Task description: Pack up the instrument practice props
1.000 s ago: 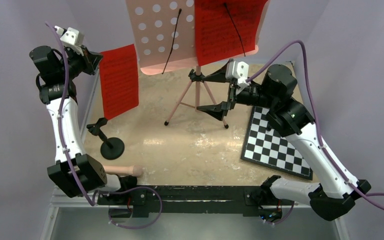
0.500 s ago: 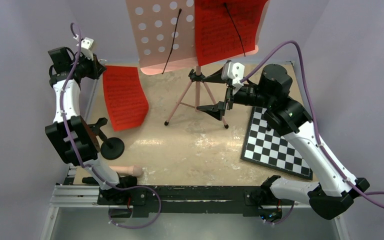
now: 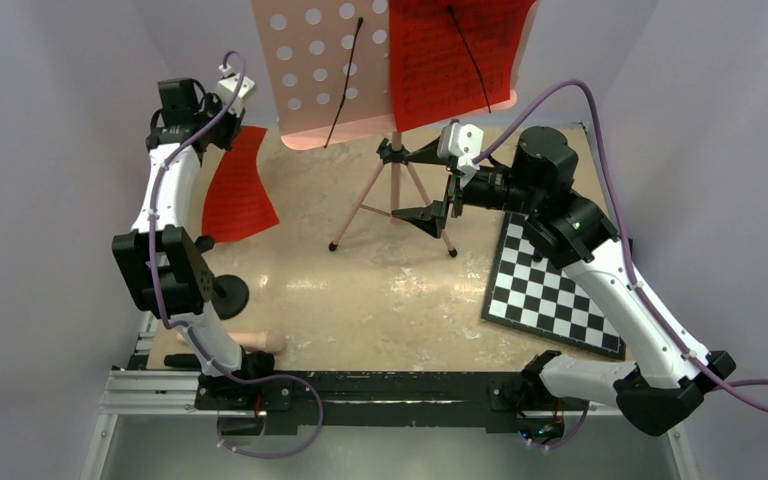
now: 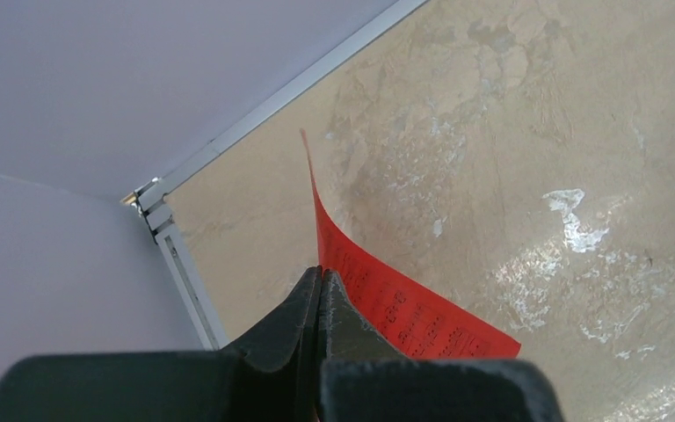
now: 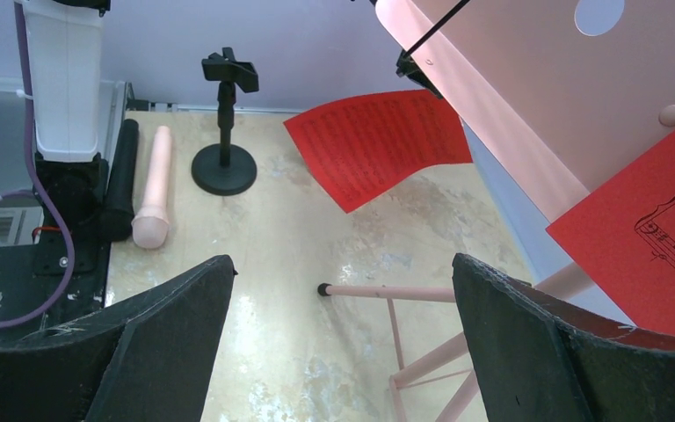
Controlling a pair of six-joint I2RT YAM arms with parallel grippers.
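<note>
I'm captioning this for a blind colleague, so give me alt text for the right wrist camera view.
The open right gripper frames a pink tripod leg of the music stand on a marbled table. Beyond are a curled red music page, a black round-based clip stand and a pink rod lying flat.
</note>
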